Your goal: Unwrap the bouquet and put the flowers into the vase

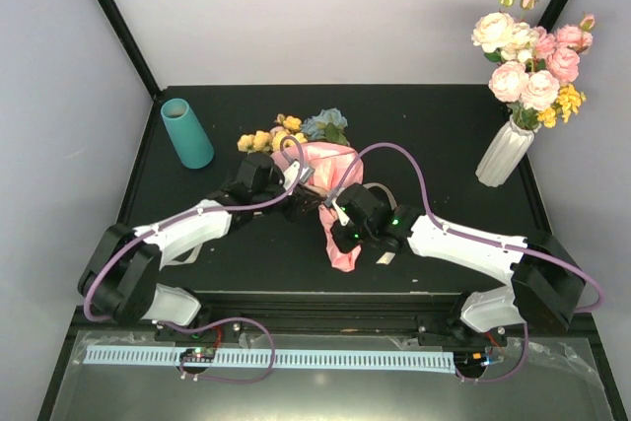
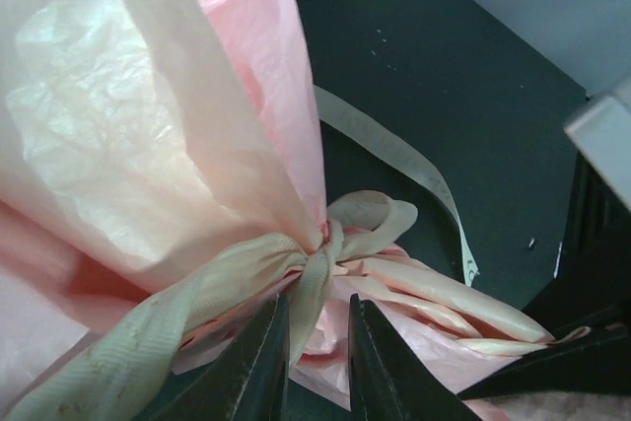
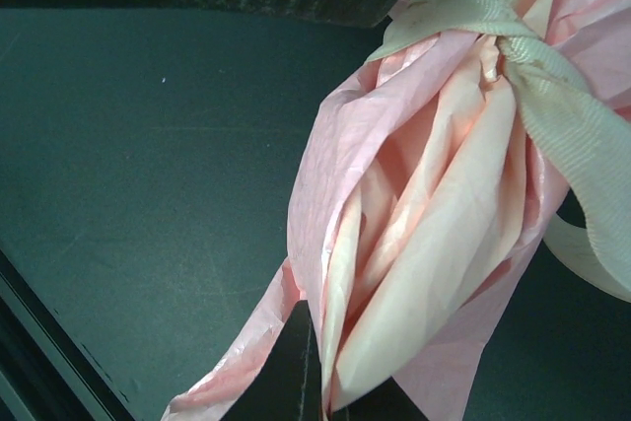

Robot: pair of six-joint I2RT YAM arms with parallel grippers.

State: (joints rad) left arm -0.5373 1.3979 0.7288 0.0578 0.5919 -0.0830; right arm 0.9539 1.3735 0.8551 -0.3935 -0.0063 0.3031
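Note:
The bouquet [image 1: 314, 157] lies mid-table, its yellow and blue flowers [image 1: 286, 130] pointing to the far side. Its crinkled pink paper [image 2: 158, 125] is tied with a beige ribbon [image 2: 314, 288]. My left gripper [image 2: 317, 327] sits at the knot, and its narrow jaws are slightly open around a ribbon strand that hangs between them. My right gripper [image 3: 325, 391] is shut on the twisted tail of the pink paper [image 3: 414, 244], below the knot [image 3: 493, 41]. In the top view the two grippers [image 1: 301, 182] [image 1: 340, 216] meet over the wrap. The teal vase [image 1: 186, 132] stands at the far left, apart from both arms.
A white ribbed vase [image 1: 505, 153] holding big cream and pink roses [image 1: 532, 66] stands at the far right. A loose ribbon end [image 2: 394, 150] trails over the black table [image 1: 246, 244]. Black frame posts rise at the back corners.

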